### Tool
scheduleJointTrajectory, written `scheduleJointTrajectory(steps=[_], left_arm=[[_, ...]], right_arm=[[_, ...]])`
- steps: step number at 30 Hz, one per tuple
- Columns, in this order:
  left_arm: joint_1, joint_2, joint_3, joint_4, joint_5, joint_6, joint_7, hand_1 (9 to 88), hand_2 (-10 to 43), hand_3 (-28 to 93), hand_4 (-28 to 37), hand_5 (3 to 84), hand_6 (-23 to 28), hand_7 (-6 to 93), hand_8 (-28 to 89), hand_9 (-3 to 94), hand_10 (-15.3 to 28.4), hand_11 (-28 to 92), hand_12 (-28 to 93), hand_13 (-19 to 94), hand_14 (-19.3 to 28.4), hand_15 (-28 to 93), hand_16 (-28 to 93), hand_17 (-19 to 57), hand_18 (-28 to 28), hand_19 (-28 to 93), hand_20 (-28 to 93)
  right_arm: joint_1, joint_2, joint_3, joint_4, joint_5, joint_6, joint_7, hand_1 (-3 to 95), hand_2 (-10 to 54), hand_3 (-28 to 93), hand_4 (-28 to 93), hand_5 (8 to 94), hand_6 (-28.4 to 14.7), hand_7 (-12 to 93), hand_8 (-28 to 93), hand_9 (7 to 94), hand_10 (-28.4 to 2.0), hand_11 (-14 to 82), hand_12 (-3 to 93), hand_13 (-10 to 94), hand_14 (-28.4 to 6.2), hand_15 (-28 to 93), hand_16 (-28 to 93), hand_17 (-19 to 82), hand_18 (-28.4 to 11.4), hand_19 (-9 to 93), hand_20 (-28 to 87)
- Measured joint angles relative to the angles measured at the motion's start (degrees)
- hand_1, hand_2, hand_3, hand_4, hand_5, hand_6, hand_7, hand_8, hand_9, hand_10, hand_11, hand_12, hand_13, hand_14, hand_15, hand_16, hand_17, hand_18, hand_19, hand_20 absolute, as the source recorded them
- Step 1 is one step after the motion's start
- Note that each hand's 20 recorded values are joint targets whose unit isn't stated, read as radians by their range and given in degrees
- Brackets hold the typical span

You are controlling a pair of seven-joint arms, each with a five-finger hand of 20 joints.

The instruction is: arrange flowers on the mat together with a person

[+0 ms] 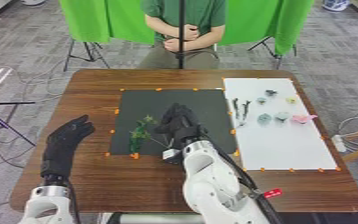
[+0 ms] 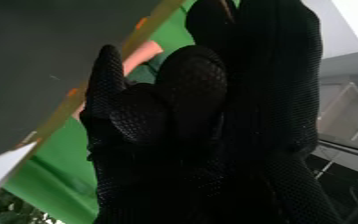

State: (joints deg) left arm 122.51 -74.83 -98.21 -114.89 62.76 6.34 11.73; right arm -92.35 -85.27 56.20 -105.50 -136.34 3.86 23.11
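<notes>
Head view: the right hand (image 1: 179, 120) is over the dark mat (image 1: 171, 96) on the brown wooden table (image 1: 100, 100), just beside the green sprigs (image 1: 140, 134), one of which lies on the mat's left part while the other's stem runs right, toward the hand. That hand is fairly closed; whether it is holding something cannot be told. The left hand (image 1: 67, 131) is over the wood to the left of the mat, apart from it, its fingers loosely extended and holding nothing. On the white sheet (image 1: 282, 150) at the right lie two dark stems (image 1: 245, 111), near its left edge, and farther right a pink flower (image 1: 303, 119), pale blue-green flowers (image 1: 264, 119) and a small yellow flower (image 1: 291, 100). Orange marks (image 1: 135, 155) edge the mat and sheet. In the right wrist view, the right hand (image 2: 193, 170) has green cloth (image 2: 51, 165) behind it.
</notes>
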Motion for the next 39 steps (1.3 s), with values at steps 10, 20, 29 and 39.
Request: scheduleJointTrajectory(steps=[10, 20, 29, 39], left_arm=[[0.0, -0.11, 0.71, 0.23, -0.09, -0.03, -0.01, 29.2, -6.9, 65, -18.1, 48.2, 4.5, 17.3, -6, 47.0, 13.2, 21, 14, 37, 18.3, 26, 3, 0.9, 16.6, 17, 19], [0.0, -0.18, 0.73, 0.27, -0.1, -0.06, -0.06, 29.0, -6.8, 65, -18.1, 48.2, 4.5, 17.3, -6, 46.9, 13.1, 21, 14, 37, 18.3, 26, 3, 0.9, 16.6, 17, 19], [0.0, -0.19, 0.86, 0.32, -0.1, -0.11, -0.13, 28.9, -6.9, 65, -18.0, 48.0, 4.6, 17.1, -6, 46.8, 13.1, 21, 14, 37, 18.3, 26, 3, 0.9, 16.6, 17, 19], [0.0, -0.19, 0.86, 0.31, -0.1, -0.28, -0.18, 28.5, -7.6, 66, -17.9, 47.9, 4.7, 17.0, -6, 46.6, 13.1, 21, 14, 36, 18.3, 26, 3, 0.8, 16.6, 17, 19]], right_arm=[[-0.3, -1.1, 0.1, 5.4, -2.4, 9.8, 0.5, 87.3, -9.5, -28, 47, 86.7, 0.8, 28, 10, 86.2, -11.2, 49.6, 36.4, 67, -15.5, 75, 41, 26, -20.6, 61, 50], [-1.2, -1.1, 0.8, 5.3, -3.7, 11.2, 0.9, 87.2, -9.5, -28, 47, 86.6, 0.8, 29, 9, 86.3, -11.0, 49.7, 36.3, 67, -15.3, 75, 40, 26, -20.5, 61, 50], [-1.4, -1.1, 0.1, 5.8, -4.9, 11.3, 0.7, 86.0, -9.5, -28, 47, 86.3, 1.0, 29, 9, 86.4, -10.6, 48.6, 36.1, 67, -15.1, 75, 40, 26, -20.6, 61, 50], [-1.3, -1.2, 0.3, 6.8, -4.5, 10.6, 0.2, 81.7, -9.5, -28, 42, 85.0, 0.9, 28, 10, 85.4, -10.5, 48.4, 31.4, 66, -14.8, 74, 39, 26, -20.5, 61, 50]])
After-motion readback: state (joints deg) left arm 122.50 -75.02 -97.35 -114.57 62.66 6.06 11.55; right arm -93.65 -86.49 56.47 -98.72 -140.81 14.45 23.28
